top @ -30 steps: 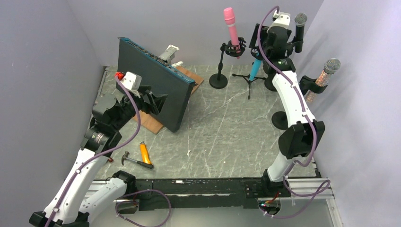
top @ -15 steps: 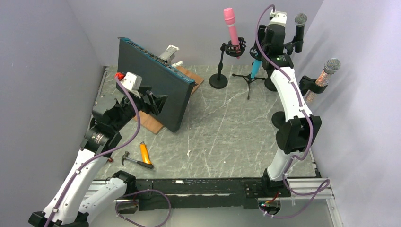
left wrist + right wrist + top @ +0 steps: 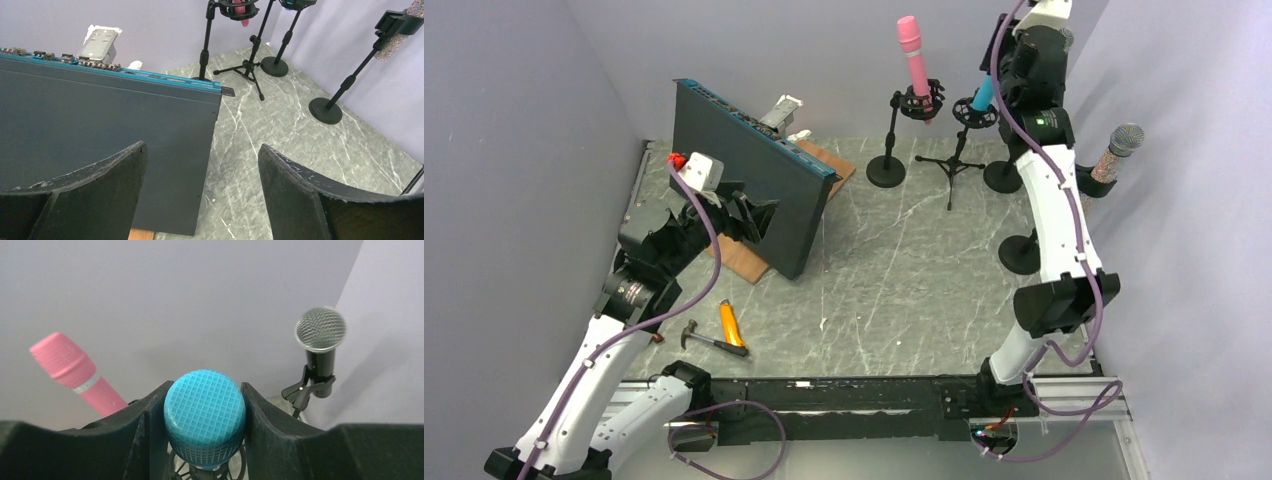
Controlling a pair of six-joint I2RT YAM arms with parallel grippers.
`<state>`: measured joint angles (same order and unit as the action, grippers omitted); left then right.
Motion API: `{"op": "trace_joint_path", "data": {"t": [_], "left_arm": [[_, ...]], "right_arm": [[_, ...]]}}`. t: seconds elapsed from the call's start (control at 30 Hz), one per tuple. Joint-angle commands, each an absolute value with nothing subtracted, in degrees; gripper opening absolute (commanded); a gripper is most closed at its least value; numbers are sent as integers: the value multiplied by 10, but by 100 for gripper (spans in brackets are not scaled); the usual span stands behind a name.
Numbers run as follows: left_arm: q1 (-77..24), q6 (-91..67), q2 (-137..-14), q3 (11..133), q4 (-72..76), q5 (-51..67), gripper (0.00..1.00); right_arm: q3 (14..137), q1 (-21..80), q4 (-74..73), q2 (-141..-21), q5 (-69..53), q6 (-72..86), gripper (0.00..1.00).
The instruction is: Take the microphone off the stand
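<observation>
So the whole thing sits boxed in by plain lavender-grey walls: a back wall, a left wall and a right wall, all smooth and matte. Underneath is a grey marble-look tabletop with pale veins running across it. Light is soft and even, only faint shadows on the right wall.

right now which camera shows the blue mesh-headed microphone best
Right wrist view: the blue mesh-headed microphone fills the centre, held in the right claw. Top external shows only its small blue tip beside the arm; left wrist shows only its tripod stand.
</observation>
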<state>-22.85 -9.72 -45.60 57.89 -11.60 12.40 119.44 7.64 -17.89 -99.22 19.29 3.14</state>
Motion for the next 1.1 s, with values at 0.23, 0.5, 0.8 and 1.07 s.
{"op": "trace_joint_path", "data": {"t": [0.23,0.5,0.8,1.07], "left_arm": [[-231,-101,-448,580,-82,126,84],[-236,-107,-456,576,-75,143,84],[-252,-109,-474,575,-72,154,84],[-266,-120,-502,600,-85,173,84]], "right_arm": [[1119,76,-80,-825,192,87,0],[977,78,-121,-717,24,242,0],[724,216,-133,-603,-78,327,0],[534,287,-78,-638,-199,428,0]]}}
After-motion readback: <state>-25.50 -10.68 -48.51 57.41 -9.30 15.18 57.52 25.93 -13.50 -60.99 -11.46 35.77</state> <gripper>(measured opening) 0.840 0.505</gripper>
